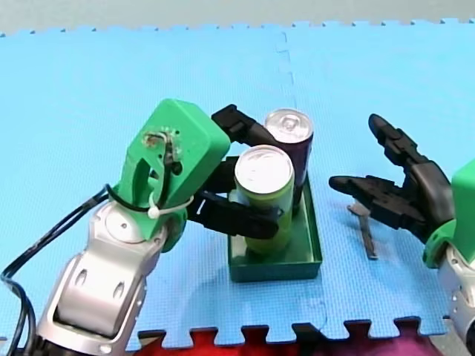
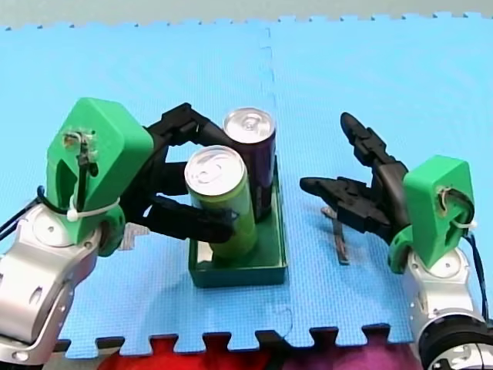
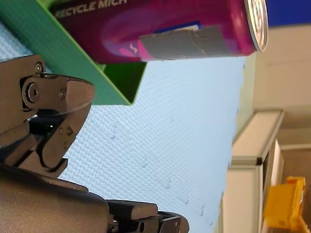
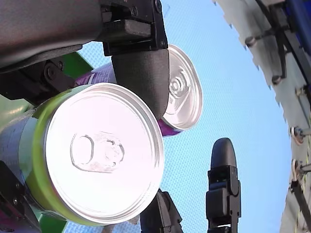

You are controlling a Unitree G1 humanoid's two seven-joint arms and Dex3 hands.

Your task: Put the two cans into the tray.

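Blue foam mat [image 1: 111,89] under everything. Green tray [image 1: 312,256] at centre holds both cans: purple can [image 1: 289,130] at the back, green can [image 1: 263,178] upright in front, just beside it. Left robot hand [image 1: 219,178] grips the green can. Judgement: second placement is nearly done; next, let go and draw back without tipping either can. Right robot hand [image 1: 404,189] is empty, right of the tray, over a small grey strip [image 1: 365,233].
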